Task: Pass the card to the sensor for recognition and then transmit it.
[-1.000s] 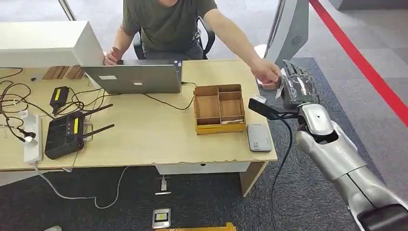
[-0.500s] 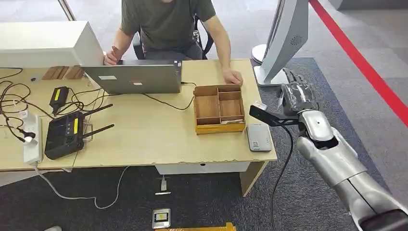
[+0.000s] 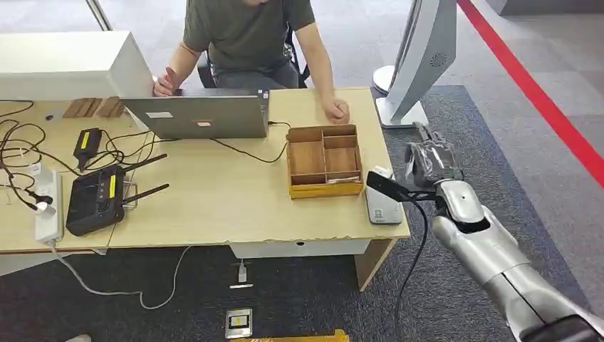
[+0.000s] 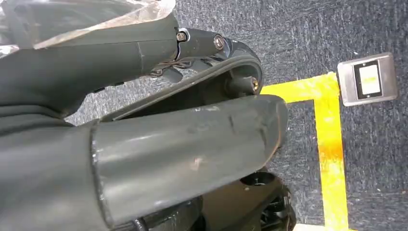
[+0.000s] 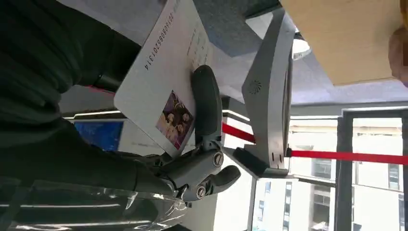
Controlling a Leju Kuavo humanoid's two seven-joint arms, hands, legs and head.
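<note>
Right wrist view shows the right hand (image 5: 144,159) pinching a white card (image 5: 161,86) with a small photo and printed number between thumb and fingers, its face left exposed, probably so the reader can scan it. From the head view, that hand (image 3: 429,158) hovers just off the tabletop (image 3: 214,192) edge, near the grey card sensor (image 3: 382,205) lying beside a wooden compartment tray (image 3: 324,160), which holds little I can make out. Whether the left hand (image 4: 144,96) is spread or closed I cannot tell.
</note>
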